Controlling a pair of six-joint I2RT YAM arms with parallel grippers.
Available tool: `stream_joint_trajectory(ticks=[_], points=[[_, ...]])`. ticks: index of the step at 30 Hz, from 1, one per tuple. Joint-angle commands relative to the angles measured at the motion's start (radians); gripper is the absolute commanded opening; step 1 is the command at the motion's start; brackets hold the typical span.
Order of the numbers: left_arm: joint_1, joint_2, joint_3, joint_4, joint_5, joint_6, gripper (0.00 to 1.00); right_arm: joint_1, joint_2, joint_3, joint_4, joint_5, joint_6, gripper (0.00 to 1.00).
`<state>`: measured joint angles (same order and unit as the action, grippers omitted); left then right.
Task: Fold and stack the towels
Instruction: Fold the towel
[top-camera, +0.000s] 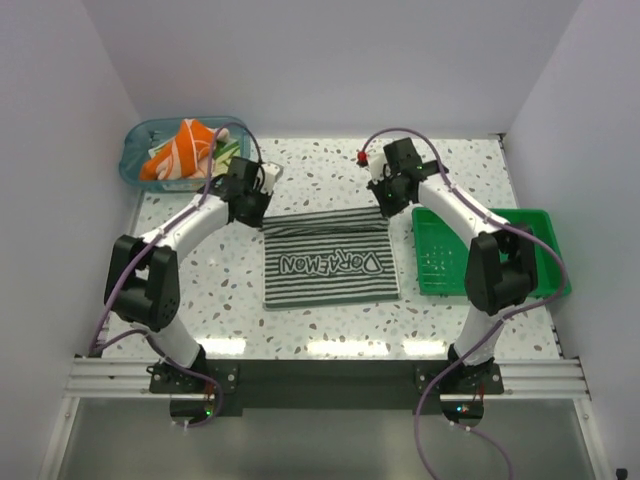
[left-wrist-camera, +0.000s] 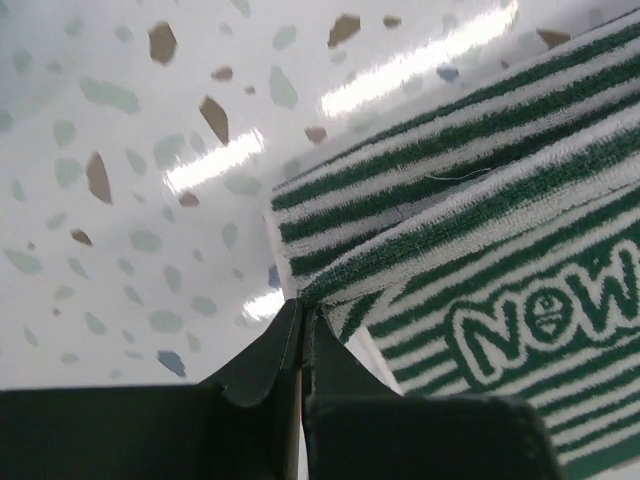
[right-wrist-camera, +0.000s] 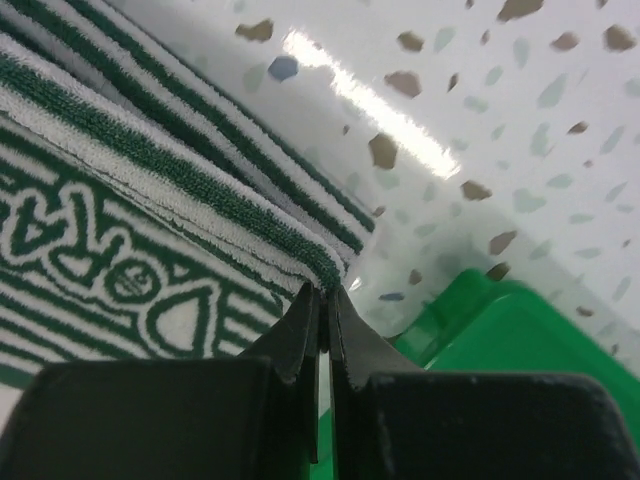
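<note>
Bright overhead light throws glare streaks on the table; wrist views slightly soft

Three towels, two arms, one blue tub, one green tray.

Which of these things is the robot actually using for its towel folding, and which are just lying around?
Part of the job:
striped towel, pinched at its far corners by the left gripper and right gripper; orange towel and green towel, heaped in the blue bin.

Just lying about:
the blue bin itself, only a container; green tray, untouched beside the right arm.
</note>
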<state>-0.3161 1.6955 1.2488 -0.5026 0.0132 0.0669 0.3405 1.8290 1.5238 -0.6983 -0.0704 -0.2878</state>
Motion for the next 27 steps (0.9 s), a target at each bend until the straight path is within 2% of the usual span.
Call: stream_joint_trajectory(ticks=[1,6,13,21,27], points=[[-0.020,-0.092,-0.093,-0.040,-0.035,-0.122,0.00,0.020,-0.102,-0.112,-0.027,0.049,0.108,0.00],[-0.035,-0.207,-0.199,-0.054,0.013,-0.196,0.00,0.031,-0.197,-0.220,-0.041,0.061,0.219,0.00],[-0.043,-0.286,-0.226,-0.134,0.056,-0.269,0.00,0.032,-0.298,-0.369,-0.055,0.069,0.352,0.00],[-0.058,-0.344,-0.292,-0.165,0.151,-0.334,0.00,0.034,-0.335,-0.367,-0.092,0.103,0.365,0.00],[-0.058,-0.408,-0.290,-0.198,0.139,-0.349,0.00,0.034,-0.373,-0.352,-0.138,0.109,0.368,0.00]])
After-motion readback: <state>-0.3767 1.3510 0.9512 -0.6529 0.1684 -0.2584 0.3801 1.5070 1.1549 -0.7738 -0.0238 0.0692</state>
